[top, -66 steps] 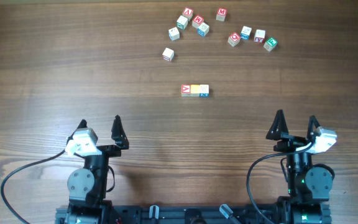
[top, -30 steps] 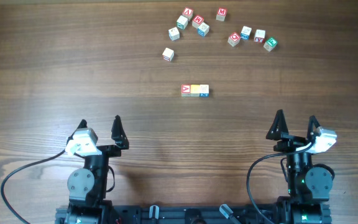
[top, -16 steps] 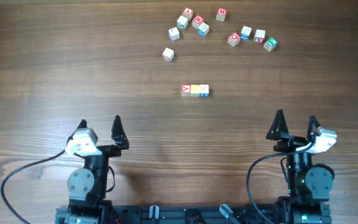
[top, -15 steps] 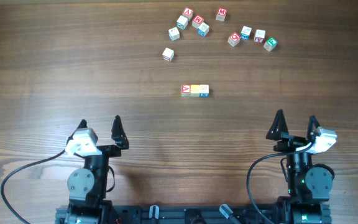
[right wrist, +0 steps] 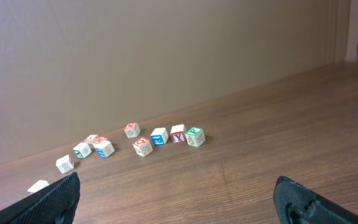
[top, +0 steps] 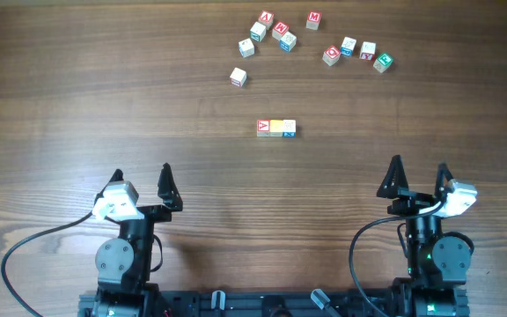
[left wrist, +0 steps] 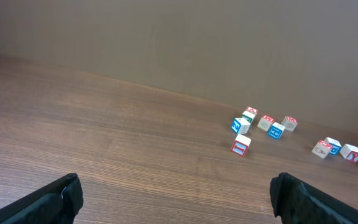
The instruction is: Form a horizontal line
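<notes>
Three tiny wooden cubes lie side by side, parallel to the near edge of the worktop (top: 77,106). They sit about midway between its left and right edges and well apart from every corner. The red-faced cube (top: 263,128) is at the left end; the white letter on top may be a V, but it is too small to be sure. The plain yellow cube (top: 276,128) sits between the other two, touching both. The white cube (top: 290,129) is at the right end, with blue-green print on its near side. All three rest flat and squared up.
</notes>
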{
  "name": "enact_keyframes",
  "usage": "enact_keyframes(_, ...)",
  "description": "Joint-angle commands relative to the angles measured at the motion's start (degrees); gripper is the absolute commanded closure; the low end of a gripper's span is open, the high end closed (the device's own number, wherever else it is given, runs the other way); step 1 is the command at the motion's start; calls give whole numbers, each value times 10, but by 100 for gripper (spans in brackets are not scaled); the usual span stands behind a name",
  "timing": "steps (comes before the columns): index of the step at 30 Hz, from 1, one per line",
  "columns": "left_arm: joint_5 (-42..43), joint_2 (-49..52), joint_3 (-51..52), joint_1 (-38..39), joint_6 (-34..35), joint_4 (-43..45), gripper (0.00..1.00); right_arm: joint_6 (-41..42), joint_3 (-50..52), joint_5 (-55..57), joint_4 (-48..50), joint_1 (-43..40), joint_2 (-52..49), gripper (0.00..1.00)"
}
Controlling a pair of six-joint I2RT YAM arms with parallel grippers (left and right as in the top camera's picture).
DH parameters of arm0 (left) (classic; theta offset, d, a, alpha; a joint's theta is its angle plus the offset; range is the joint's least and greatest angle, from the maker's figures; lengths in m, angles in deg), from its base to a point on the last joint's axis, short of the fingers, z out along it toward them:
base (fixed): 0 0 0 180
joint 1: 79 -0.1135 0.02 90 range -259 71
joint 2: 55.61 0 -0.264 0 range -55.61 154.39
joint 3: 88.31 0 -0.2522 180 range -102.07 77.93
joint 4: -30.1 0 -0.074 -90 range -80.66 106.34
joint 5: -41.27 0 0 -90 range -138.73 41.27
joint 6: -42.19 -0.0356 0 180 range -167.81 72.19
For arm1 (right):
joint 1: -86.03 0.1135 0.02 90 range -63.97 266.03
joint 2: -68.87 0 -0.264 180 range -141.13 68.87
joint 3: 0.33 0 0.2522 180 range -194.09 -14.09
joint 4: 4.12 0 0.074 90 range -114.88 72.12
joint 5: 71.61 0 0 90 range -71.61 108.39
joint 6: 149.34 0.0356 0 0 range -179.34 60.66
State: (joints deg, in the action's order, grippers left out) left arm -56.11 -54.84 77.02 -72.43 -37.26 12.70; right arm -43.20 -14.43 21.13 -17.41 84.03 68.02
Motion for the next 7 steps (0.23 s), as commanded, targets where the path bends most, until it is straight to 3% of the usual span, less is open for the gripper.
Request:
enact_keyframes(1,9,-5,6,-4,-12,1,0,-10,0,-7,1,-3,6,0)
enact_keyframes(7,9,-5,6,-4,-12,1,0,-10,0,-7,1,-3,6,0)
